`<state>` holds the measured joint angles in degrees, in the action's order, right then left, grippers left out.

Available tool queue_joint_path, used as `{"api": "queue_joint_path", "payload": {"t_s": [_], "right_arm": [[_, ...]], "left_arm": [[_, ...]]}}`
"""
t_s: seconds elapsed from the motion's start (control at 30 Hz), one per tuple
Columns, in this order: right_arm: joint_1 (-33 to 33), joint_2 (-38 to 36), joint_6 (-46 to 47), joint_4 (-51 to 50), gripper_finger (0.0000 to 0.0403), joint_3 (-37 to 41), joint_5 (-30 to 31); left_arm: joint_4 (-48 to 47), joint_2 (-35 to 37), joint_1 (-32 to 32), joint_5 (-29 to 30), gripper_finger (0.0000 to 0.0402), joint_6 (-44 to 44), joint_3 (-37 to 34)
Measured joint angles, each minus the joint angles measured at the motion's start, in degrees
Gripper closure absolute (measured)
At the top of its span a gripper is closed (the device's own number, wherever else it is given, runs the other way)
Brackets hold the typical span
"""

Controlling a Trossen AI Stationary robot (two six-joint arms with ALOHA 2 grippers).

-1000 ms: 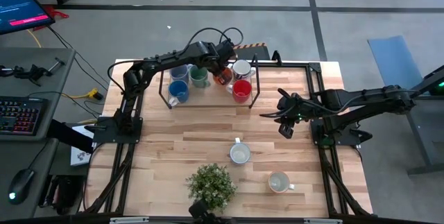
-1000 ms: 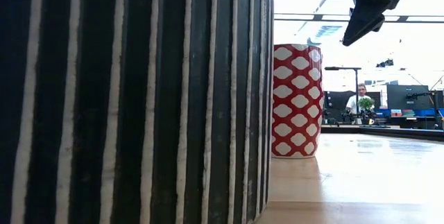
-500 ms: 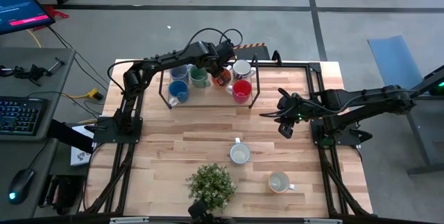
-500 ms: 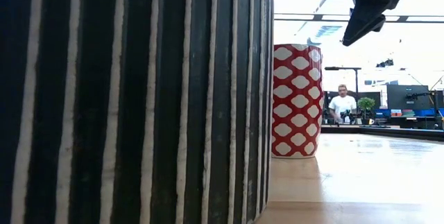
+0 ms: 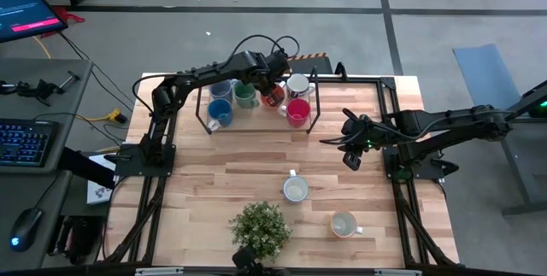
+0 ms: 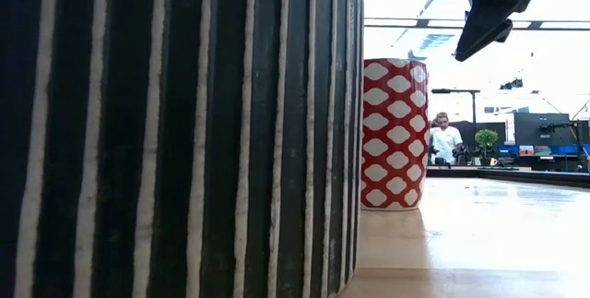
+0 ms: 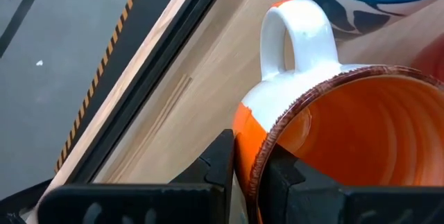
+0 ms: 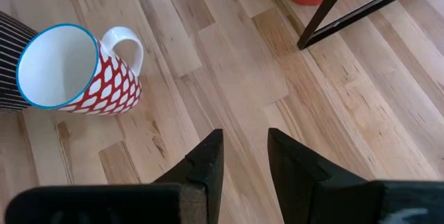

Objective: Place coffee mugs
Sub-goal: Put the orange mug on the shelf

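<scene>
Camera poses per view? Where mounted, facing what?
High: overhead, straight down; table, left end effector, right end effector.
Low: table height, level; striped pot close, right arm above.
Left wrist: own fingers pinching the orange mug rim.
Right wrist: downward at table, own open fingers.
Shared: low and right wrist both see the patterned mug.

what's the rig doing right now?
Left hand is shut on the rim of the orange mug, back among the mugs clustered in the black rack. Right hand hangs open and empty over bare wood at the table's right side. Two mugs already stand on the front half, near the potted plant.
</scene>
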<state>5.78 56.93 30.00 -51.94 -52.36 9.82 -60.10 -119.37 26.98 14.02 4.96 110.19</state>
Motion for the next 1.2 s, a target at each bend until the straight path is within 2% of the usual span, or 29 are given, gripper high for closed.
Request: {"api": "queue_joint_path", "payload": {"t_s": [0.5, 0.73, 1.2], "right_arm": [[-0.01, 0.00, 0.02, 0.00, 0.0311, -0.01, -0.22], [0.00, 0.00, 0.02, 0.00, 0.0311, 0.00, -0.20], [-0.01, 0.00, 0.02, -0.01, 0.0311, 0.00, -0.24]], "left_arm": [[0.00, 0.00, 0.00, -0.27, 0.0371, -0.58, 0.02], [-0.07, 0.00, 0.85, -3.97, 0.0371, 1.62, 0.00], [-0.33, 0.00, 1.51, -3.15, 0.0371, 1.89, 0.00]]}}
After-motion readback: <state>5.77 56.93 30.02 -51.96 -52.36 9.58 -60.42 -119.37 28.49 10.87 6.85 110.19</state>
